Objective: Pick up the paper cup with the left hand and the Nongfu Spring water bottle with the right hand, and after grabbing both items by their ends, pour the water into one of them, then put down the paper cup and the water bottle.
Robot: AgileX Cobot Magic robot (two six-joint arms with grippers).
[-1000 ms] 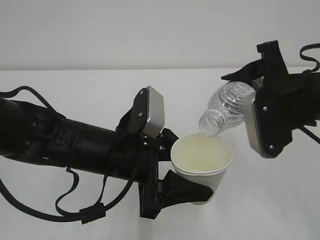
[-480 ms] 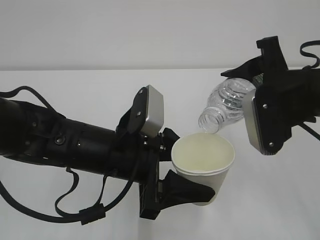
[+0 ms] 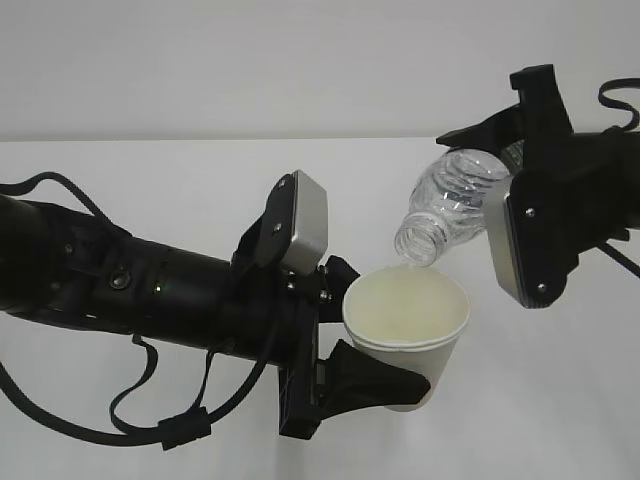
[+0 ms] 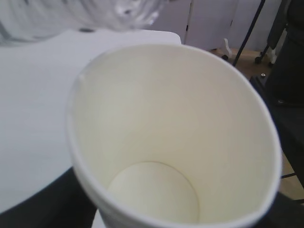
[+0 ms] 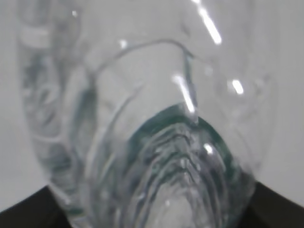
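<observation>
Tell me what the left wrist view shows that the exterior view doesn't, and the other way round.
Only the left wrist view looks straight down into the paper cup to its round bottom; no water is discernible there. Behind it are chair and stand legs on the floor.

Only the exterior view shows both arms: the left hand gripping the cup low on its side, and the right hand holding the Nongfu Spring water bottle tilted, its open neck just above the cup's rim.

Both show the cup's cream inside, part of the clear bottle above it, and the white table.

Matt white paper cup [image 3: 407,325]; glossy, clear ribbed plastic bottle [image 3: 447,206]; smooth matt table [image 3: 150,190].
</observation>
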